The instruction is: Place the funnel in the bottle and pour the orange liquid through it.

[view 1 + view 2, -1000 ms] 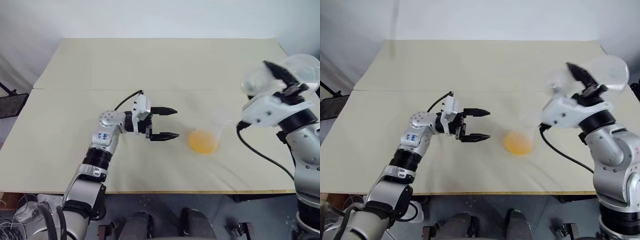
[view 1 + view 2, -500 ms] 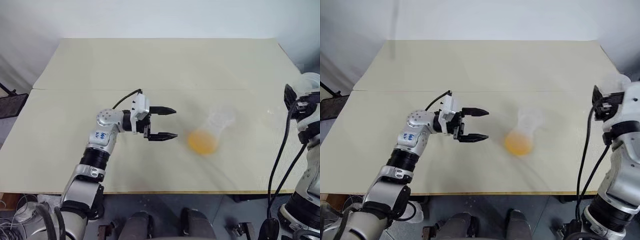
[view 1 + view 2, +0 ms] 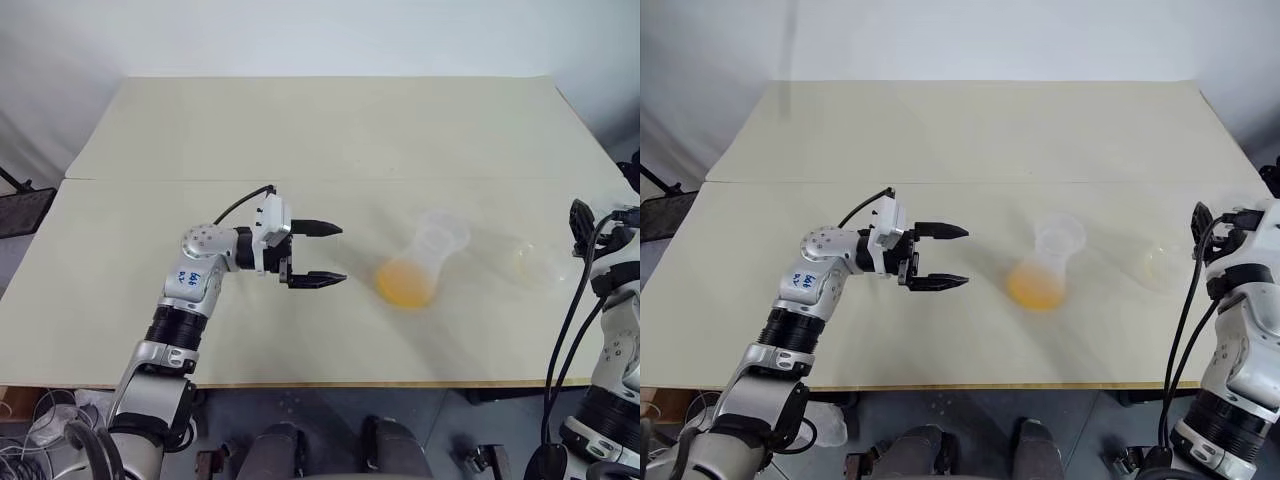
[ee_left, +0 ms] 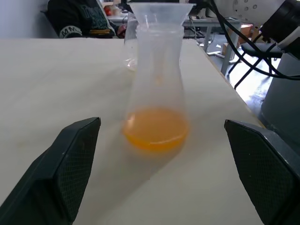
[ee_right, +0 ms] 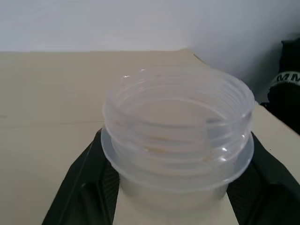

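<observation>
Your pour looks done — orange liquid in the bottle, funnel seated; left claw spread, right claw at the empty cup — grip impossible to tell.

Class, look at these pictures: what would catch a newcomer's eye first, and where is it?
The orange liquid pooled in the bottle near mid-table, with the funnel seated in its mouth. To its left, the left gripper points at it, open. A clear cup stands near the table's right edge.
</observation>
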{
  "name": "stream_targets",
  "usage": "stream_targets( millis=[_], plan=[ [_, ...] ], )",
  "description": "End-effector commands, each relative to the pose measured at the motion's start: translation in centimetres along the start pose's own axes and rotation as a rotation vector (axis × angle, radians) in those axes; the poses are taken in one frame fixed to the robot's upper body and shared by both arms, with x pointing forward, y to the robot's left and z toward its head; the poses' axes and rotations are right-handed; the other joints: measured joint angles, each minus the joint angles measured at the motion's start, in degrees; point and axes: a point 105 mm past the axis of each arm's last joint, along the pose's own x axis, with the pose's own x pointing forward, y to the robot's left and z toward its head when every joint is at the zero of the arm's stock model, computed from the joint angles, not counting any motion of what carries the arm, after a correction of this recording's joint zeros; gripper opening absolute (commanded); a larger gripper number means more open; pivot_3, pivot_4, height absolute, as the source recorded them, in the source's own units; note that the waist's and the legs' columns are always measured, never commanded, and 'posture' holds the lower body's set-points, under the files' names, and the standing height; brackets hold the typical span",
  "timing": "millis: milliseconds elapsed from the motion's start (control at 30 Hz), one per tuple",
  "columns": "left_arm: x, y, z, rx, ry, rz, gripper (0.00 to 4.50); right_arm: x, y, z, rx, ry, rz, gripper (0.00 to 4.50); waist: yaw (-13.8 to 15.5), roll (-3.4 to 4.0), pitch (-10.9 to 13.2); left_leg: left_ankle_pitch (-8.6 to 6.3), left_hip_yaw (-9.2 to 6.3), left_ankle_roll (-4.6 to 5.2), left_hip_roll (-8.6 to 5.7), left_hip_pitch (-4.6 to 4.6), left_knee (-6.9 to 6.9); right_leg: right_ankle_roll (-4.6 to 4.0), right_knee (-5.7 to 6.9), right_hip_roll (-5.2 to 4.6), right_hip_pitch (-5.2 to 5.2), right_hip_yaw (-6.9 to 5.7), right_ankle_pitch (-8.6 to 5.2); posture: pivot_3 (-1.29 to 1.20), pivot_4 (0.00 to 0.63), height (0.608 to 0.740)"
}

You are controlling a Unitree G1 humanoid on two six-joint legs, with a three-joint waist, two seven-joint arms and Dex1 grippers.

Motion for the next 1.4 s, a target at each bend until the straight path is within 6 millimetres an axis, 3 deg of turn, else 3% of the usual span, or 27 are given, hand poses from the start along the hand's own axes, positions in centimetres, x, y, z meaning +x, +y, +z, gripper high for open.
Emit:
stream_targets(
  millis=[33,67,100,333,533,700,800,933,1133,1233,1400],
  plan=[
    [0.1,-0.1,1.0,0.032,-0.027,0.005,4.50,-0.2,-0.5,2.2,-0.017,-0.080,0.006,4.11,-0.04,0.00,0.00,0.00,0.00,0.00,0.00,0.00,0.00,0.00,0.00,0.00,0.00,0.01,0.00,0.00,0.150,0.740],
    [0.1,-0.1,0.9,0.029,-0.025,0.010,4.50,-0.2,-0.6,2.3,-0.018,-0.081,0.007,4.45,-0.05,0.00,0.00,0.00,0.00,0.00,0.01,0.00,-0.01,0.00,0.00,0.01,0.00,0.01,0.00,0.00,0.150,0.740],
    [0.1,-0.1,0.9,0.026,-0.022,0.015,4.50,-0.3,-0.7,2.5,-0.018,-0.082,0.005,4.48,-0.05,0.00,0.00,0.00,0.00,0.00,0.02,0.00,0.00,0.00,0.00,0.02,0.00,0.00,0.00,0.00,0.150,0.740],
    [0.1,0.4,0.0,-0.018,0.016,0.071,4.50,-1.0,-1.3,5.2,-0.057,-0.129,0.024,4.48,0.01,0.00,0.00,0.00,0.01,0.00,0.02,0.00,0.00,0.00,0.00,0.01,0.00,0.01,0.00,0.00,0.150,0.740],
    [0.3,1.0,0.7,-0.066,-0.041,0.103,4.50,-1.5,-1.2,7.5,-0.096,-0.169,0.069,4.48,0.10,0.00,0.00,0.00,0.02,0.00,0.01,-0.01,0.01,0.00,0.00,0.00,0.00,0.01,0.00,0.00,0.150,0.740],
    [-0.1,1.8,1.3,-0.055,-0.057,0.158,4.50,-3.0,1.6,11.1,-0.118,-0.230,0.270,4.48,0.12,0.01,0.01,0.00,0.01,0.00,0.03,-0.01,0.00,0.00,-0.02,0.00,0.00,0.00,0.00,0.00,0.150,0.740],
    [-0.7,1.6,1.7,-0.061,-0.094,0.141,4.50,-5.0,4.0,11.9,-0.144,-0.211,0.461,4.48,0.16,-0.01,0.02,0.00,0.00,0.00,0.06,-0.01,0.00,0.00,-0.03,0.02,0.00,-0.01,0.00,0.00,0.150,0.740],
    [-3.0,1.2,0.6,-0.012,-0.039,0.122,4.50,-10.1,6.9,9.4,-0.182,-0.043,0.790,4.48,0.46,-0.07,0.05,0.00,-0.06,0.00,0.05,-0.04,-0.02,0.00,-0.15,0.02,0.07,-0.08,0.00,0.00,0.150,0.740],
    [-6.0,1.2,-1.6,-0.048,0.030,0.158,4.50,-15.5,5.5,2.1,-0.253,0.285,0.950,4.48,1.06,-0.20,0.06,-0.03,0.04,0.06,-0.01,0.00,-0.03,0.06,-0.50,0.04,0.22,0.04,0.04,0.00,0.150,0.740],
    [-6.5,0.9,-2.1,-0.052,0.035,0.163,4.50,-16.5,4.8,0.0,-0.246,0.326,0.960,4.48,0.99,-0.24,0.04,-0.03,0.11,0.09,-0.03,0.03,0.01,0.08,-0.55,0.03,0.25,0.12,0.05,0.00,0.150,0.740],
    [-7.1,0.7,-1.8,-0.031,0.031,0.196,4.50,-16.1,4.8,-1.4,-0.221,0.303,0.936,4.48,0.70,-0.24,0.04,-0.03,0.08,0.08,0.01,0.07,-0.01,0.08,-0.46,0.03,0.19,0.15,0.05,0.00,0.150,0.740]
  ],
)
